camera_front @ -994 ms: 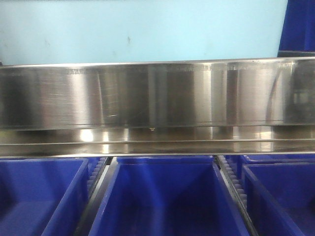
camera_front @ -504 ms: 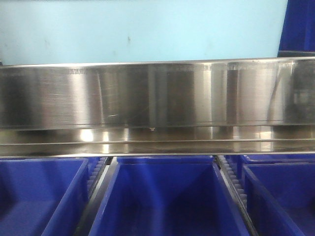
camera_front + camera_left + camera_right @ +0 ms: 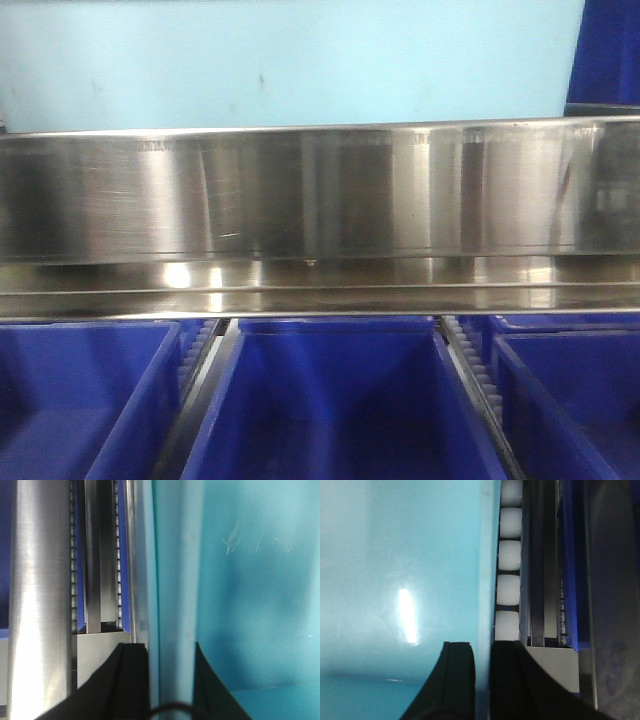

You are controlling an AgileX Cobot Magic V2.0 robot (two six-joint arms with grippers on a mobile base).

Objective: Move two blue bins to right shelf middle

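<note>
Steel is seen across the middle of the front view, where a wide shelf rail runs from edge to edge. Below it, 3 dark blue bins are lined up side by side, parted by toothed roller tracks. Above the rail the view is filled by a pale surface, apparently a wall of the light blue bin. A further dark blue bin is cut off at the upper right corner. In the left wrist view the left claw is set astride the rim of the light blue bin. 1 black finger is pressed against each side, so the wall is held at a narrow setting. A steel post is seen to one side of it. In the right wrist view the right claw is likewise closed on a thin edge of the same pale bin, with 1 finger on either face. Just beside that edge a row of 5 white rollers is seen, and beyond them a dark blue rim.
</note>
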